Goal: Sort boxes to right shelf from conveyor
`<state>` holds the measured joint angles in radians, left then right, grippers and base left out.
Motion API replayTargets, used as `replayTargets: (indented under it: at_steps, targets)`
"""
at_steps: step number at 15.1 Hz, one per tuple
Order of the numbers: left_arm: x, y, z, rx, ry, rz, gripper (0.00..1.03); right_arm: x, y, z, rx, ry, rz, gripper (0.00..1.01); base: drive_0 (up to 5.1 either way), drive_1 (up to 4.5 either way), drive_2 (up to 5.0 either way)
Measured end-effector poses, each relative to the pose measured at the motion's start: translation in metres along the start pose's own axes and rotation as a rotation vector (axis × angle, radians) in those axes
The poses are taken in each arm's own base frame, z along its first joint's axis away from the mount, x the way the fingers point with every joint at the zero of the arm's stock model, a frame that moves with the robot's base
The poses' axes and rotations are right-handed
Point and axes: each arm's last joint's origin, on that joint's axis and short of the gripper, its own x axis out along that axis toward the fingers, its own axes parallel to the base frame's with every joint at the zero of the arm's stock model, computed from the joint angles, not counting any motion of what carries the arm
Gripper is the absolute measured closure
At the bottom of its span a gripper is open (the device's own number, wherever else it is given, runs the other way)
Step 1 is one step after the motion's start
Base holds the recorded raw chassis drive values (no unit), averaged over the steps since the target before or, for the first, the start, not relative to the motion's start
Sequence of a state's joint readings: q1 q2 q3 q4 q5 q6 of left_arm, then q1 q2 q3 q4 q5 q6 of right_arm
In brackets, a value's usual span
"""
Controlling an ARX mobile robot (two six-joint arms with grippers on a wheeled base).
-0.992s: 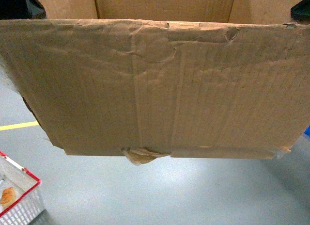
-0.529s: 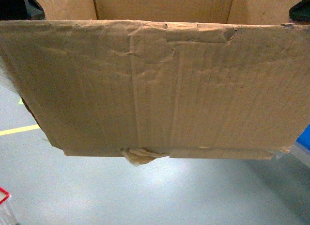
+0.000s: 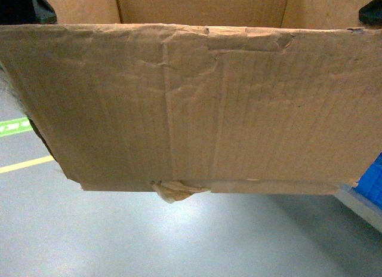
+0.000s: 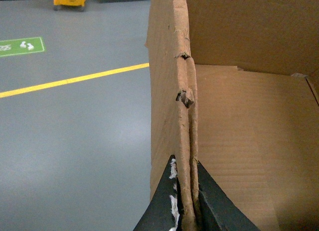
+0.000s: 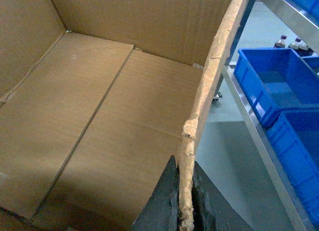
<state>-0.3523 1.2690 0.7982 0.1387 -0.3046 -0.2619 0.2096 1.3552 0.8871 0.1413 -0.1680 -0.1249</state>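
The box [image 3: 197,104] fills most of the head view, held clear of the grey floor [image 3: 179,241], which shows below its bottom edge. Its near wall is creased, and a crumpled tape scrap [image 3: 173,190] hangs from the bottom seam at lower centre. The top is open. Both wrist views show a bare cardboard interior with nothing inside.

The left gripper [image 4: 185,201] appears at the bottom centre of the left wrist view. Its 2 dark fingers [image 4: 162,203] sit 1 on each side of the box's ragged left wall and are pressed onto it, pinching the cardboard. The right gripper [image 5: 183,203] appears at the bottom centre of the right wrist view and is clamped the same way on the torn right wall, 1 finger inside and 1 outside.

The shelf [image 5: 259,126] runs down the right side of the right wrist view as a steel rail, just beside the box's right wall. It holds blue crates [image 5: 271,84]; the nearest one shows a bare blue floor. Small bottles [image 5: 291,42] stand at the upper right.

A yellow line [image 4: 70,81] and a green sign [image 4: 20,46] mark the floor at the upper left of the left wrist view.
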Motion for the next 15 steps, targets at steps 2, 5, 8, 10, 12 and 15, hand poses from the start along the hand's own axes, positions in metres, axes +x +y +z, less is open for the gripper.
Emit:
replayTargets:
  at_steps: [2, 5, 8, 10, 12, 15]
  targets:
    - [0.0000, 0.0000, 0.0001, 0.000, -0.001, 0.002, 1.01, 0.0000, 0.0002, 0.0001, 0.000, 0.000, 0.001, 0.98, -1.2, -1.21, -1.2]
    - [-0.0001, -0.0001, -0.0001, 0.001, 0.000, 0.002, 1.01, 0.0000, -0.0001, -0.0002, 0.000, 0.002, -0.001, 0.98, -1.1, -1.12, -1.1]
    - [0.0000, 0.0000, -0.0001, 0.001, 0.000, 0.002, 1.01, 0.0000, 0.0000, -0.0001, 0.000, 0.001, 0.000, 0.98, -1.3, -1.31, -1.3]
    - [0.0000, 0.0000, 0.0000, 0.001, 0.000, 0.002, 1.01, 0.0000, 0.0000, -0.0001, 0.000, 0.001, 0.000, 0.98, -1.4, -0.90, -1.8]
    - [-0.0002, 0.0000, 0.0000, 0.001, 0.000, 0.002, 1.01, 0.0001, 0.0003, 0.0000, 0.000, 0.000, 0.001, 0.98, 3.3, -1.42, -5.3]
    - [-0.0003, 0.0001, 0.0001, 0.001, 0.000, 0.002, 1.01, 0.0001, 0.0008, -0.0002, 0.000, 0.003, 0.002, 0.98, 3.1, -1.36, -5.5]
